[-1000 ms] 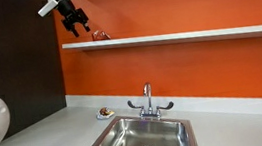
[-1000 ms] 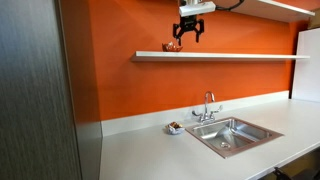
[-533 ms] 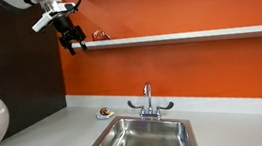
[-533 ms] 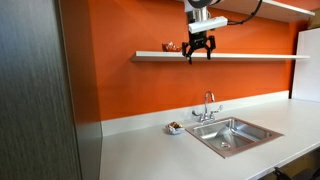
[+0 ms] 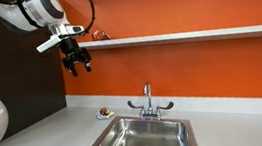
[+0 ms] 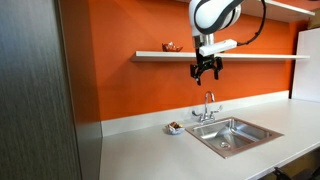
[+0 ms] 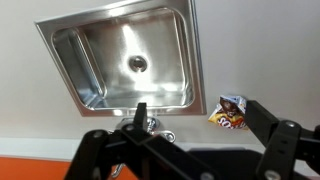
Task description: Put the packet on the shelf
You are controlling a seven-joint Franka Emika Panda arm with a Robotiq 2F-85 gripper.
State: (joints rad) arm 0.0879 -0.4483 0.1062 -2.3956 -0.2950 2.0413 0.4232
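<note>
The red packet (image 5: 100,34) lies near one end of the pale shelf (image 5: 197,36) on the orange wall; both exterior views show it (image 6: 170,46) on the shelf (image 6: 260,56). My gripper (image 5: 78,63) hangs in the air below and in front of the shelf, apart from the packet, also seen in an exterior view (image 6: 207,72). In the wrist view the gripper (image 7: 196,108) is open and empty, looking down at the counter. The packet does not show in the wrist view.
A steel sink (image 5: 144,137) with a faucet (image 5: 148,99) sits in the grey countertop (image 6: 150,150). A small brown-and-white object (image 7: 230,112) lies on the counter beside the sink (image 6: 176,127). A dark cabinet (image 6: 35,90) stands at the side.
The gripper has come down from above the shelf to below it and moved away from the packet. The packet stays on the shelf.
</note>
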